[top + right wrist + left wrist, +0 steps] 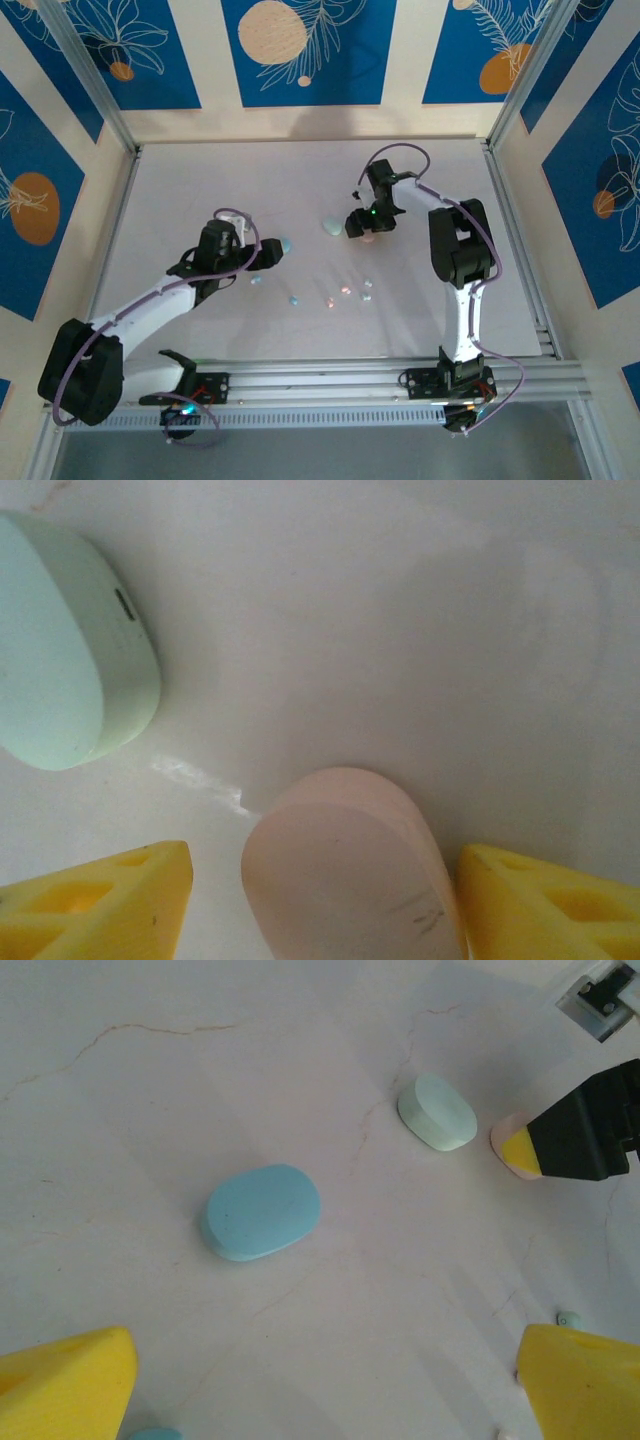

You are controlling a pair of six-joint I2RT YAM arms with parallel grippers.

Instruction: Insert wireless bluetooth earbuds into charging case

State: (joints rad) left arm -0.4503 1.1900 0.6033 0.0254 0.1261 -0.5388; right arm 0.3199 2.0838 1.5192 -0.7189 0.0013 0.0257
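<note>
The pale marbled table (200, 180) sits inside blue flowered panels. Your six earbuds (330, 301) lie scattered in the lower middle of the overhead view, between the two arms and below both tools. Watch your right gripper (325, 905): its yellow fingers (95, 900) stand apart on either side of the pink case (350, 865), and nothing is clamped. Bare table shows at the left finger, but the right one is so close that you cannot tell whether it touches. The case's long axis runs up the wrist frame, across the line between the fingers, so they would likely close on its narrow width. The mint case (70, 650) lies near, at upper left. Your left gripper (320, 1390) is wide open and empty. The blue case (262, 1211) lies ahead of it, above the fingers in frame, its long axis nearly left to right
</note>
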